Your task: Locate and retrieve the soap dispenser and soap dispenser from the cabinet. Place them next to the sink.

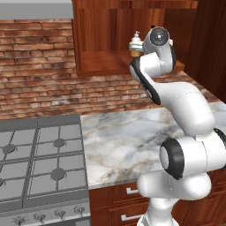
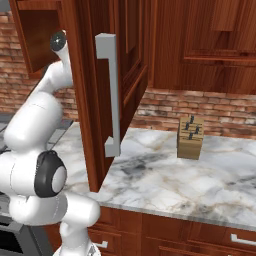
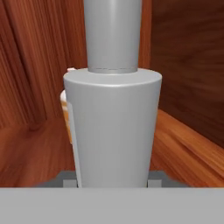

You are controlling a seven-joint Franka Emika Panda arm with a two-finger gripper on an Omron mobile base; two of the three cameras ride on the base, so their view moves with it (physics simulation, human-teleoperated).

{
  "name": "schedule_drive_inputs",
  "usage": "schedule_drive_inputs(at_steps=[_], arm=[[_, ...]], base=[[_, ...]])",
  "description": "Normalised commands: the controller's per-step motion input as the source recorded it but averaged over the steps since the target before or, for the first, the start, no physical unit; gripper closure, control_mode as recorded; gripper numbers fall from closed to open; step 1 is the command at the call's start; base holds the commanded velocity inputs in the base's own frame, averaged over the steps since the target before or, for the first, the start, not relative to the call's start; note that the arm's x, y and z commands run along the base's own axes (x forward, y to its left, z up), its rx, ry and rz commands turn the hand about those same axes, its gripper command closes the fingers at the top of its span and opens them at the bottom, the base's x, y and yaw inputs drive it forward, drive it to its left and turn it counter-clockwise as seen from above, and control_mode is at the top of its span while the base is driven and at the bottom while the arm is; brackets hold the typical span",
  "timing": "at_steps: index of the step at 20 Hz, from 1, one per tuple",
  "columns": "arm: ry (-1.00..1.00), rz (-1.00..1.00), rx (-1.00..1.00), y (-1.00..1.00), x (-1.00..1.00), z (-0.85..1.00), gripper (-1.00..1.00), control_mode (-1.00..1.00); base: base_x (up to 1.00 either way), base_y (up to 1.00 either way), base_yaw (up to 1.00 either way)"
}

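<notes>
In the hand view the pale grey soap dispenser stands upright right in front of the camera. My gripper is shut on it, one fingertip pressed against each side near its base. The orange soap dispenser peeks out behind its left side. From the left base view this orange bottle with a white pump stands on the shelf of the open reddish-brown cabinet, just left of my wrist. The wrist hides the grey bottle and the fingers there. The sink is out of view.
A marble counter lies under the cabinet, and a grey gas stove is to its left. In the right base view a wooden door with a silver handle stands close to my arm, and a knife block stands against the brick wall.
</notes>
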Motion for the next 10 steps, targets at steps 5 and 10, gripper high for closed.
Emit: schedule_drive_inputs(at_steps=[5,10], arm=[[-0.07,-0.02,0.00,0.07,-0.75,0.17,1.00,-1.00],[0.00,0.00,0.00,0.17,-0.74,0.10,1.00,-1.00]], base=[[0.00,0.00,0.00],[0.00,0.00,0.00]])
